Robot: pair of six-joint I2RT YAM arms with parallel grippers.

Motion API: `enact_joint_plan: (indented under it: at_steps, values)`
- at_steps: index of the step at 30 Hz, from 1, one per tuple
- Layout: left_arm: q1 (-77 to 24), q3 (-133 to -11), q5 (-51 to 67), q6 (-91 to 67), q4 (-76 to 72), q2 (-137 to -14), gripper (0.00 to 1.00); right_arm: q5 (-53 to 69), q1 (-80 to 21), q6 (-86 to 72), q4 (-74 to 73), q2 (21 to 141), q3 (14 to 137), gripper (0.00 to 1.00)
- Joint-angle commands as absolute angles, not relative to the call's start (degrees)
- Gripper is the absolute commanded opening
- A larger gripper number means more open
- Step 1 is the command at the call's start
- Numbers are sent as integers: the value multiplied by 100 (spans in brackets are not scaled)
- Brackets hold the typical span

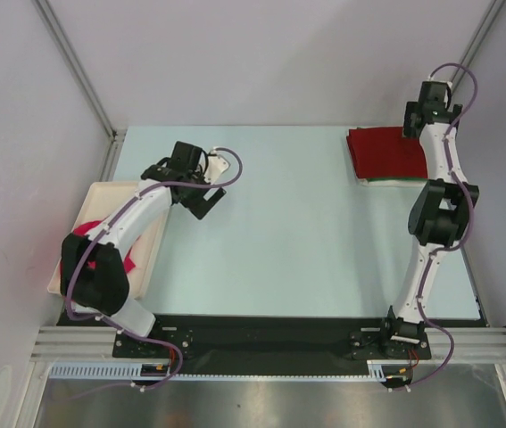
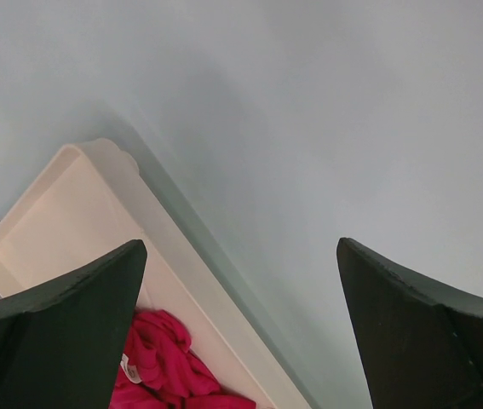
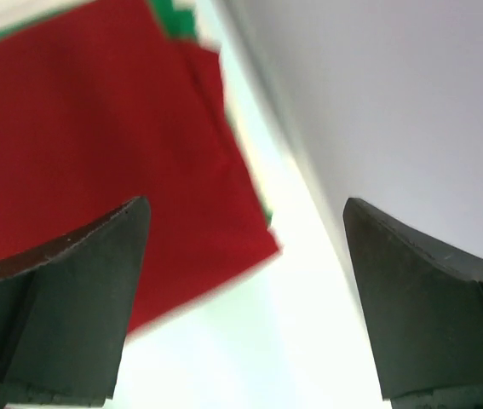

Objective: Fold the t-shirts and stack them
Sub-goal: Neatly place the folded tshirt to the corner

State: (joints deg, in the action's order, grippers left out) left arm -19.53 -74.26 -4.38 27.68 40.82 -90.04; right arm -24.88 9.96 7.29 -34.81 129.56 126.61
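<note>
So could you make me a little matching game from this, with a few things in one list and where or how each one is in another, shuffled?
Things:
1. dark red t-shirt
2. pink t-shirt
3. green t-shirt
4. left tool

States:
A. open, holding nothing
B. bunched up in the cream tray
C. only an edge showing from under another shirt
D. folded flat, on top of the far-right pile

Pairs: 1-D, 2-B, 3-C, 4-A.
</note>
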Motion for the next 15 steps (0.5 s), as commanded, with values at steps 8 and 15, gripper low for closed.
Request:
enact_joint_plan:
  at_steps: [8, 15]
  values:
    - [-1284, -5961, 334, 2768, 3367, -7175, 100, -1003, 616, -1404, -1285, 8768, 7625, 100]
    - [-1125, -4528, 404, 2602, 2523, -6110, 100, -641, 185, -2152, -422, 6772, 4845, 100]
